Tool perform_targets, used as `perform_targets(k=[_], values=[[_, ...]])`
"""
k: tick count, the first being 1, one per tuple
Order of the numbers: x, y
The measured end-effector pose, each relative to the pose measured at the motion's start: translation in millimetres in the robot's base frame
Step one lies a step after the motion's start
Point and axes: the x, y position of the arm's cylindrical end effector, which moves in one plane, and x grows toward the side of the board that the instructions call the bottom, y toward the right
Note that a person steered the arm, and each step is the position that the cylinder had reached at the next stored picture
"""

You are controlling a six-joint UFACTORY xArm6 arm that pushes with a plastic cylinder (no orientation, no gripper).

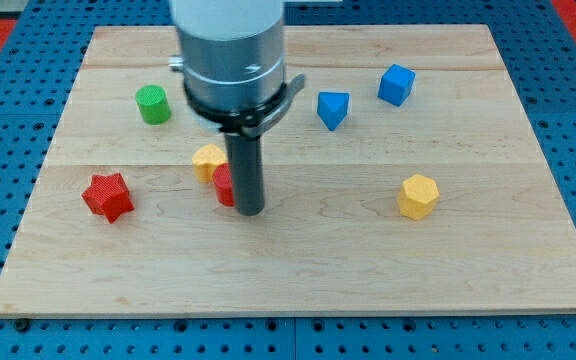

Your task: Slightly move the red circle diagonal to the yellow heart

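My tip [251, 210] rests on a wooden board [298, 270], touching the right side of the red circle [225, 186], which is partly hidden behind the rod. The yellow heart [208, 160] sits just behind, touching the circle's upper left.

red circle [224, 186] just below-right of yellow heart [207, 160], red star [106, 196] at left
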Motion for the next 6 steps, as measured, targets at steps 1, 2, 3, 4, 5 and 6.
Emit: perform_targets(k=[1,2,3,4,5,6], values=[[5,2],[11,-33],[21,-71],[1,-71],[-11,-53],[-15,-3]])
